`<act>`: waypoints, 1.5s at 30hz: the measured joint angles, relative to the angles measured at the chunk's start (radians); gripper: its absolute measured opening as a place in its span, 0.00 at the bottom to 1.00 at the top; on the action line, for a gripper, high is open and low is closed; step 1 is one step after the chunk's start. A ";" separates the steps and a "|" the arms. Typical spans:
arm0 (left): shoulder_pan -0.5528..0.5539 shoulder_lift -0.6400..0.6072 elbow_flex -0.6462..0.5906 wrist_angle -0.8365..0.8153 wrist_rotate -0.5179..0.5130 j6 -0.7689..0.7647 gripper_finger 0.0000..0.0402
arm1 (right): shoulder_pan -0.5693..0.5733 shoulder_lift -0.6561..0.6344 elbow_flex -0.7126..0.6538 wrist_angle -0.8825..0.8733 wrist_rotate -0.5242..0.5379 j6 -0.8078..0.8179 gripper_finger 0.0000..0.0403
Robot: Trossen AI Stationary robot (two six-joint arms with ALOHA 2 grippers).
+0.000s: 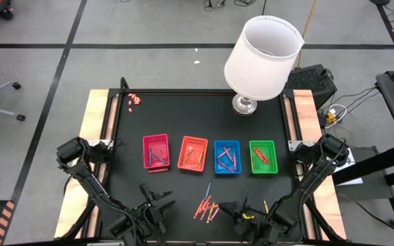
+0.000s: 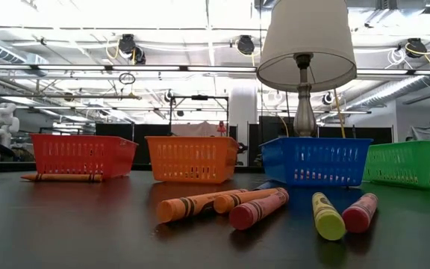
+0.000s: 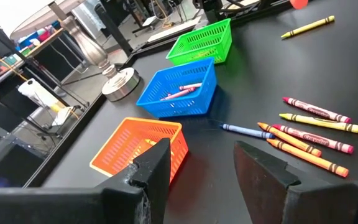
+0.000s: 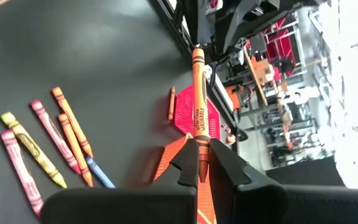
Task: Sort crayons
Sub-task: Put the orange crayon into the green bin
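Four trays stand in a row: red (image 1: 155, 150), orange (image 1: 193, 153), blue (image 1: 226, 156) and green (image 1: 263, 156), each with crayons inside. Several loose crayons (image 1: 206, 206) lie flat on the black table near its near edge, and they also show in the low view (image 2: 260, 207). One yellow crayon (image 1: 265, 205) lies apart to their right. My right gripper (image 1: 228, 206) is just right of the loose crayons, shut on an orange crayon (image 4: 197, 106). My left gripper (image 3: 201, 165) is open and empty, left of the loose crayons (image 3: 309, 134). My right gripper pinches the orange crayon between its two fingers, near the crayon's end (image 4: 199, 155). The crayon lies along the fingers and sticks out forward past the fingertips. It is lifted clear of the table, its free end pointing toward the red tray (image 4: 197, 121).
A white-shaded lamp (image 1: 262, 58) stands on its base (image 1: 243, 104) at the far edge behind the blue tray. An orange crayon (image 1: 157, 170) lies on the table in front of the red tray. Tiny pink-red bits (image 1: 135, 100) are clustered at the far left corner.
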 joint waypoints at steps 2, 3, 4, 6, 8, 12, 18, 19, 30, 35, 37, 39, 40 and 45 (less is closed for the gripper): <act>0.000 0.000 0.000 0.000 0.000 0.000 0.43 | 0.000 0.000 0.000 0.000 0.000 -0.043 0.00; 0.000 0.000 0.000 0.000 0.000 0.000 0.43 | 0.000 0.000 0.000 0.000 0.000 -0.064 0.00; 0.000 0.000 0.000 0.000 0.000 0.000 0.43 | 0.000 0.000 0.000 0.000 0.000 -0.082 0.00; 0.000 0.000 0.000 0.000 0.000 0.000 0.43 | 0.000 0.000 0.000 0.000 0.000 -0.103 0.00; 0.000 0.000 0.000 0.000 0.000 0.000 0.43 | 0.000 0.000 0.000 0.000 0.000 -0.104 0.00; 0.000 0.000 0.000 0.000 0.000 -0.001 0.43 | 0.000 0.000 0.000 0.000 0.000 -0.103 0.00; 0.000 0.000 0.000 -0.001 0.000 -0.001 0.43 | 0.002 0.000 0.000 0.000 -0.003 -0.015 0.00; 0.000 0.000 0.000 -0.001 0.000 -0.001 0.43 | 0.003 0.000 0.000 0.000 -0.003 0.013 0.00; 0.000 0.000 0.000 0.011 0.000 -0.004 0.43 | 0.003 0.000 0.000 0.000 -0.004 0.486 0.01; 0.000 0.000 0.000 0.014 0.000 -0.003 0.43 | 0.003 0.000 0.000 -0.001 -0.022 0.642 0.01; 0.000 0.000 0.000 0.014 0.000 -0.003 0.43 | 0.002 -0.001 0.000 0.000 -0.051 0.674 0.01; 0.000 0.000 0.000 0.014 0.000 -0.002 0.43 | 0.000 -0.001 0.000 0.001 -0.065 0.702 0.01; 0.001 0.000 0.000 0.014 0.000 -0.001 0.43 | -0.001 0.000 0.000 0.001 -0.066 0.717 0.01; 0.000 0.000 0.000 0.014 0.020 -0.001 0.43 | -0.004 0.000 0.000 0.001 -0.067 0.745 0.01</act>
